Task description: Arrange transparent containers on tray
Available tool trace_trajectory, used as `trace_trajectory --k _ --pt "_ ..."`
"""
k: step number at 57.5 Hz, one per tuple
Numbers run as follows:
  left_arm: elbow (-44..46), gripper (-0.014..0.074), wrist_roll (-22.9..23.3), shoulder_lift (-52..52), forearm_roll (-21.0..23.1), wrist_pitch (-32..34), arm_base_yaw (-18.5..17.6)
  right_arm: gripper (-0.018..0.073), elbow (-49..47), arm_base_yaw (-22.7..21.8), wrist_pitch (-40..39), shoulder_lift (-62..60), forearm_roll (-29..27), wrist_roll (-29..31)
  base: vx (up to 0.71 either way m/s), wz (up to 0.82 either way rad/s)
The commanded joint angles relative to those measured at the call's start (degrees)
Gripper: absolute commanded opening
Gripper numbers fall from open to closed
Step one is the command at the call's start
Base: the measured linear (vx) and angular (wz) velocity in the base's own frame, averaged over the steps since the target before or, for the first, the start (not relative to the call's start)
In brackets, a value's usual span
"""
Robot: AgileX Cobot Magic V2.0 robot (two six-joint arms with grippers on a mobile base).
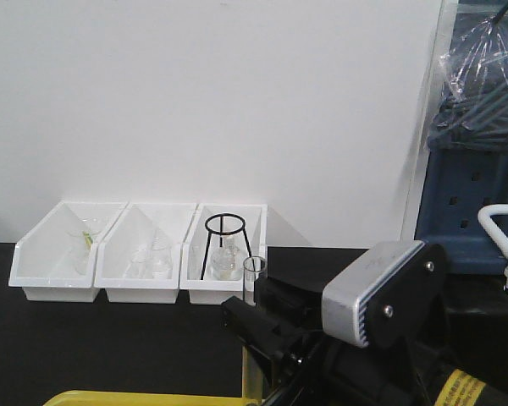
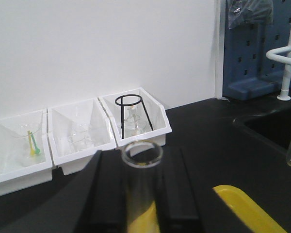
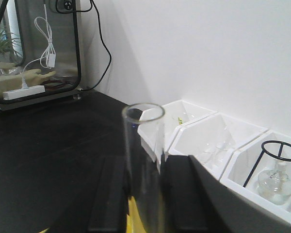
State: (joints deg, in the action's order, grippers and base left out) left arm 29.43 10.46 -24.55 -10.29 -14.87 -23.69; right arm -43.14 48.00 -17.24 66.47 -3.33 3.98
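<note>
Each pincer grips a slim clear glass tube upright: the left pincer (image 2: 143, 204) holds one tube (image 2: 141, 187), the right pincer (image 3: 144, 194) another (image 3: 143, 155). Near, the glossy yellow tray (image 2: 245, 208) lies on the black surface (image 2: 208, 141). Far left, three white bins (image 1: 140, 254) hold glassware and a black wire stand (image 1: 224, 245).

Three bins (image 1: 140, 252) stand side by side on the tabletop (image 1: 85, 347), backed against the wall (image 1: 203, 101). The rightmost bin holds a wire tripod stand (image 1: 225, 245) with a flask (image 1: 226, 265) beneath it. A tube (image 1: 253, 281) stands upright just before that bin's right front corner. The tray (image 1: 135, 397) lies nearer the robot, before the bins. A pegboard panel (image 1: 474, 161) rises to the right.
</note>
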Motion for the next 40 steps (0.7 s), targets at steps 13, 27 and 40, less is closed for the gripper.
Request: trace_trajectory --k 13,27,40 --pt "1.6 0.0167 0.3 -0.5 -0.2 5.0 -0.2 0.023 -1.9 0.0 -4.8 -1.4 0.6 0.5 0.02 -0.03" --pt "1.6 0.0167 0.3 -0.5 -0.2 5.0 -0.2 0.023 -1.9 0.0 -4.8 -1.4 0.6 0.5 0.0 0.0" --pt "1.6 0.0167 0.3 -0.5 -0.2 5.0 -0.2 0.023 -1.9 0.0 -4.8 -1.4 0.6 0.5 0.0 0.0"
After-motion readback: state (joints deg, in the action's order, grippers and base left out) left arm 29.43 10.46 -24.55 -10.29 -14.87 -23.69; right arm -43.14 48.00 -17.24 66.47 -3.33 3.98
